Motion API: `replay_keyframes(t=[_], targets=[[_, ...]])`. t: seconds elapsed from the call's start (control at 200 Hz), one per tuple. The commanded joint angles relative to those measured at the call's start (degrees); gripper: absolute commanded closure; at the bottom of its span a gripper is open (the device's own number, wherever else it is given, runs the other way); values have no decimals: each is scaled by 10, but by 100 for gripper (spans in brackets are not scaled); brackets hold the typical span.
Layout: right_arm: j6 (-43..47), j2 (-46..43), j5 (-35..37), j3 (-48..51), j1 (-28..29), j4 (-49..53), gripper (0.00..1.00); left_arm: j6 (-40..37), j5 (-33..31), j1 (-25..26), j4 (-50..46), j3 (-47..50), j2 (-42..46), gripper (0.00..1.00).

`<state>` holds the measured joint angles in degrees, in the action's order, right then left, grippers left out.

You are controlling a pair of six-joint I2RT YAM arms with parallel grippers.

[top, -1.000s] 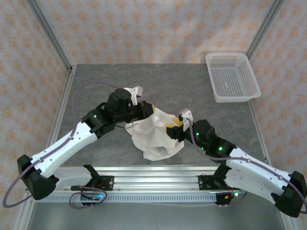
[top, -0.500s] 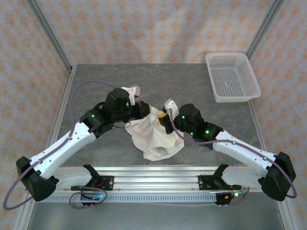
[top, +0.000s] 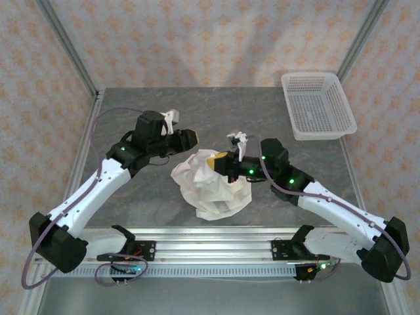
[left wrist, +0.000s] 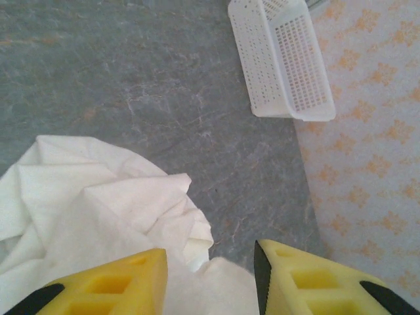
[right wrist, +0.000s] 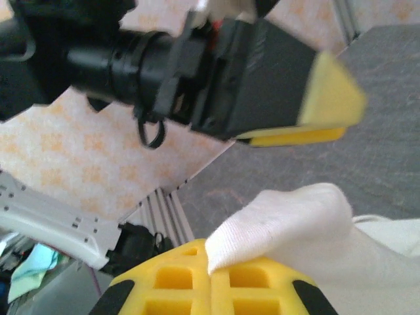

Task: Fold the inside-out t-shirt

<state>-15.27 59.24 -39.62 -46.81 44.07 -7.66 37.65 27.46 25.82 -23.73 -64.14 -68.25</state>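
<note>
Left wrist view: left pincer (left wrist: pixel 211 262) stands apart, nothing between its yellow fingers. The inside-out t-shirt (left wrist: pixel 98 203) lies crumpled below it and to its left. A rigid white mesh basket (left wrist: pixel 282 59) sits far ahead on the grey veined bench (left wrist: pixel 131 65).

Right wrist view gives the grip: right pincer (right wrist: pixel 211 270) pressed together on a woven white fold, cloth bulging just ahead.

Overhead: soft rumpled heap under the right pincer, apart from the left.
</note>
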Motion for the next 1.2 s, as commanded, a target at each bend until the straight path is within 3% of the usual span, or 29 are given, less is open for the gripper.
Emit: replay_keyframes(t=[0.0, 0.255, 0.52, 0.65, 0.951, 1.131, 1.196], targets=[[-26, -8, 1, 8, -13, -45, 100, -63, -44, -3, -40, 16, 66, 56], [-21, -2, -10, 3, -15, -45, 100, -127, 15, -2, 33, 170, 168, 52], [-21, 10, -27, -11, -15, -39, 100, -140, 54, 0, 176, 267, 139, 51], [-20, 8, -30, -15, -15, -29, 100, -152, 59, 6, 248, 280, 135, 51], [-27, 2, -27, -15, -15, -27, 100, -155, 92, 12, 282, 263, 102, 51], [-36, 8, -17, -15, -15, -27, 100, -150, 121, 29, 285, 231, 99, 58], [-41, 7, -3, -10, -15, -28, 100, -160, 107, 39, 262, 212, 104, 73]])
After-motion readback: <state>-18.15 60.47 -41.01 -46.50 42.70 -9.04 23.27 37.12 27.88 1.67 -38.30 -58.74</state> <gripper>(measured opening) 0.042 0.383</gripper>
